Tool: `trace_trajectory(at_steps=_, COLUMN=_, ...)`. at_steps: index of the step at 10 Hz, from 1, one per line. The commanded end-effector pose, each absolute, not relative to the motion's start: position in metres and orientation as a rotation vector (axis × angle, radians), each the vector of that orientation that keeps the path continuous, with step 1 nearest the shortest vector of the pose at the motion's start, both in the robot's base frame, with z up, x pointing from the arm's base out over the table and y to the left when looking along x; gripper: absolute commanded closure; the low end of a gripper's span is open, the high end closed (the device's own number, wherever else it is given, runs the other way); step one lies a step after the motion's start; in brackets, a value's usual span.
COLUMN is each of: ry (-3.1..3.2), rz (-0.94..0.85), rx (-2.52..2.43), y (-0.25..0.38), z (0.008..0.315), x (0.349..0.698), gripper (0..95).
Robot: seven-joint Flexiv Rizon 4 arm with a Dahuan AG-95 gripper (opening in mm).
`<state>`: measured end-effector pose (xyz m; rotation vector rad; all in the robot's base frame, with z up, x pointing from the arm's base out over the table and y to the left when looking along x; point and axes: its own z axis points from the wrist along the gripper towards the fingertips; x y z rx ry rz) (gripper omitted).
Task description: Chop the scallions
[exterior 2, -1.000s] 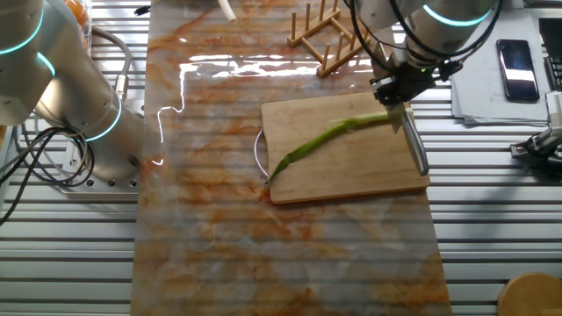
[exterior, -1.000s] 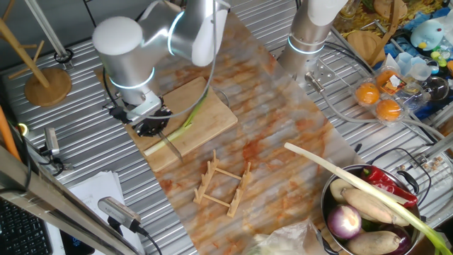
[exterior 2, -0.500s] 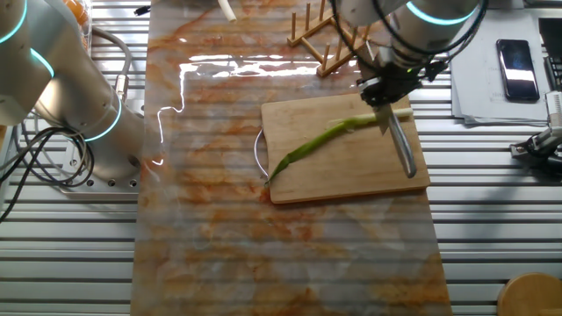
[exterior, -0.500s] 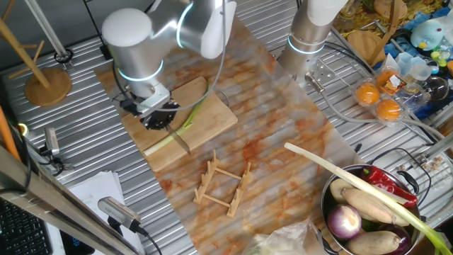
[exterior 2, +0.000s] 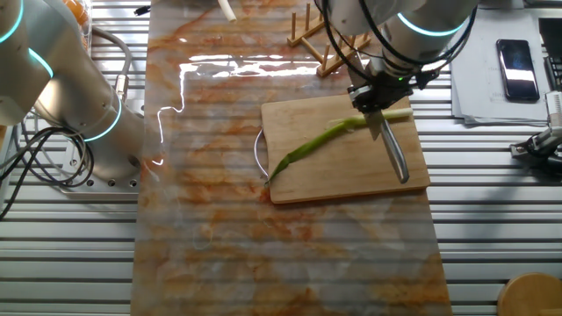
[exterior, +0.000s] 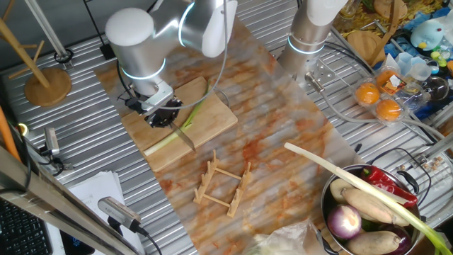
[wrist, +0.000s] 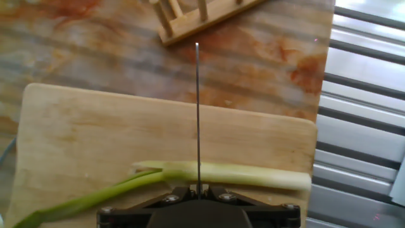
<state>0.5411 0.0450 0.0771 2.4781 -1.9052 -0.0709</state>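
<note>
1. While the hand [exterior 2: 372, 95] stays clamped shut on the knife [exterior 2: 392, 146], the blade now sits across the pale root end of the scallion [exterior 2: 327, 138]; a second ago it stood beside the stalk's tip, nearer the board's edge.
2. Hand view confirms the blade edge-on, directly over the whitish section of the stalk, with a short length of the root end lying to one side of it.
3. Whether the edge touches the stalk or hovers just above cannot be told.
4. Scallion lies whole on the wooden cutting board [exterior 2: 351, 180], green leaf tips trailing toward the board's handle side; its position matches the earlier frames.
5. Judgement: the shift along the stalk places the knife for a first cut; no severed piece is visible, so chopping has barely begun.
6. Wooden rack [exterior: 221, 184] on the table [exterior: 283, 134] is unmoved, well apart from the board.
</note>
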Motion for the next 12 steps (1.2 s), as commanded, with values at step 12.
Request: trace_trajectory(at_steps=12, ry=-1.855, rz=-0.049, rx=2.49, y=0.049, z=0.066, x=0.526, gripper=95.0)
